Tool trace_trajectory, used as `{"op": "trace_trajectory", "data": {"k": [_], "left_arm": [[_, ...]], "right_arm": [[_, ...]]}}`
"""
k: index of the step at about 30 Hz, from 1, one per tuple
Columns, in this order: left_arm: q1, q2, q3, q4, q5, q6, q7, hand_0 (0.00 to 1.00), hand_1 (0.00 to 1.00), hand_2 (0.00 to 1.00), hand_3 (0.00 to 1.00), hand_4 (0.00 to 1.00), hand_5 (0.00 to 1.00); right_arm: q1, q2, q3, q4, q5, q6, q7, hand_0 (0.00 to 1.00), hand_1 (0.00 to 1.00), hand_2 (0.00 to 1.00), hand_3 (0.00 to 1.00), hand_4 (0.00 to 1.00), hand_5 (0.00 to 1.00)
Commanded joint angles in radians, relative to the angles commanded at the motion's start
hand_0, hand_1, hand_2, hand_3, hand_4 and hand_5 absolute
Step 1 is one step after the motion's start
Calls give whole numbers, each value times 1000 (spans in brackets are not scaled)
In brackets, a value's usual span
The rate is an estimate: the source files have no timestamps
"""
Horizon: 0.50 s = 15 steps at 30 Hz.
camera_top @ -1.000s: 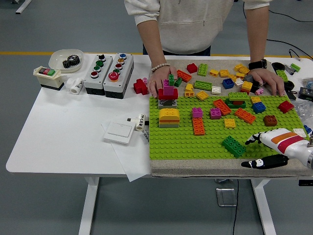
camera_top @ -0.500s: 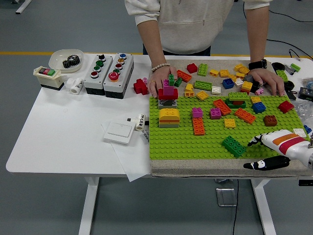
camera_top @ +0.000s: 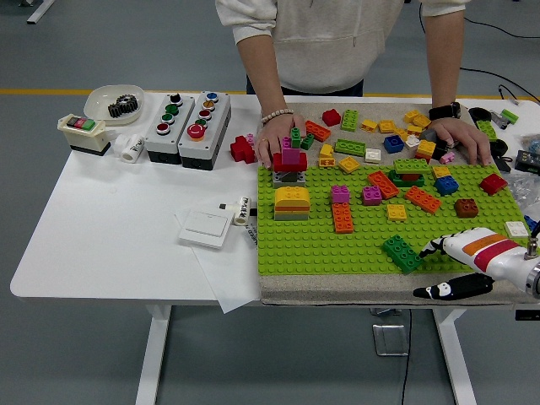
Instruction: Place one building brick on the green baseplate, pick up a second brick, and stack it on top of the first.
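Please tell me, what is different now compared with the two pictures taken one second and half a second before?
Only the robot's white right hand moved: it slid slightly down and left, toward the dark green building brick near the green baseplate's front edge, its fingers open and holding nothing. The bricks and the person's two hands stayed in place.

White table (camera_top: 110, 245), grey floor (camera_top: 84, 354), yellow floor line (camera_top: 51, 91)
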Motion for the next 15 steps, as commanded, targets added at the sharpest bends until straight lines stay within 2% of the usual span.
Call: {"op": "trace_trajectory", "data": {"k": [15], "left_arm": [[3, 0, -6, 1, 13, 1, 5, 824, 792, 779, 601, 678, 683]], "right_arm": [[3, 2, -18, 31, 9, -2, -4, 712, 707, 748, 763, 998, 998]]}}
